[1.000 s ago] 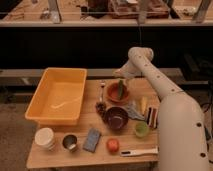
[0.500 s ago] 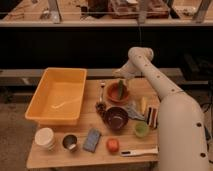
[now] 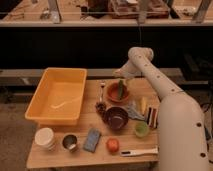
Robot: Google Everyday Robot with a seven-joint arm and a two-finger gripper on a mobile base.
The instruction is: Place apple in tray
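Observation:
The apple is a small red-orange fruit near the front edge of the wooden table, in front of the dark purple bowl. The tray is a large yellow-orange bin on the left of the table, with nothing inside. My gripper hangs at the far side of the table, just above and behind the orange-brown bowl that holds a green vegetable. It is far from the apple. My white arm runs down the right side of the view.
A white cup, a metal cup and a blue-grey packet stand along the front. A small green bowl, a white utensil, a yellow item and a fork lie around the bowls.

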